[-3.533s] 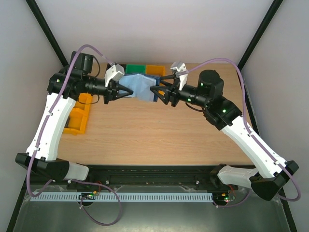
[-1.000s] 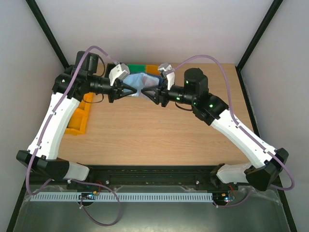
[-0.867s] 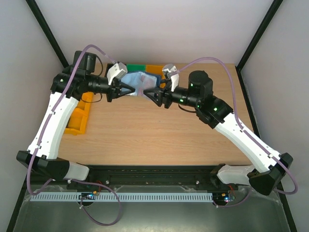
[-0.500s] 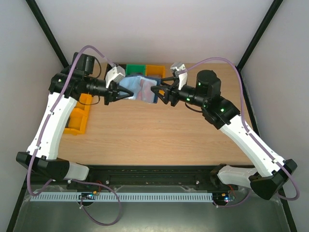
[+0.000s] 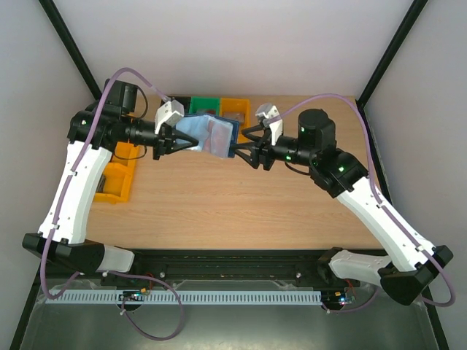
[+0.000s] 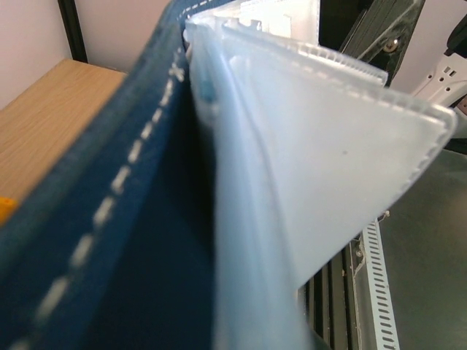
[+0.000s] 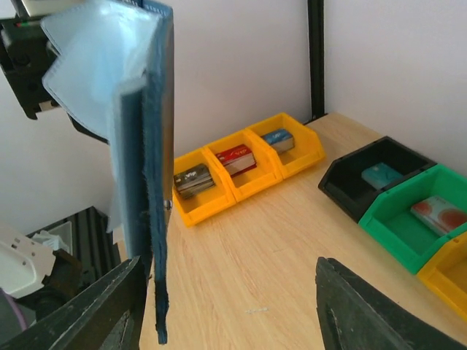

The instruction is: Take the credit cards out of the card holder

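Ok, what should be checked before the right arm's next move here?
1. Left fingers shut on holder: ok.
2. Holder clear of table, spread open: ok.
3. Right fingers open: ok.
4. Holder's edge inside their gap: ok, close to one finger.
5. Reddish card visible in a pocket: ok.
6. Card edge sticking out enough to pinch: cannot tell.

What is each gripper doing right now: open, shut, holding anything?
Left gripper: shut on the card holder.
Right gripper: open, jaws wide, at the holder's free edge, gripping nothing.
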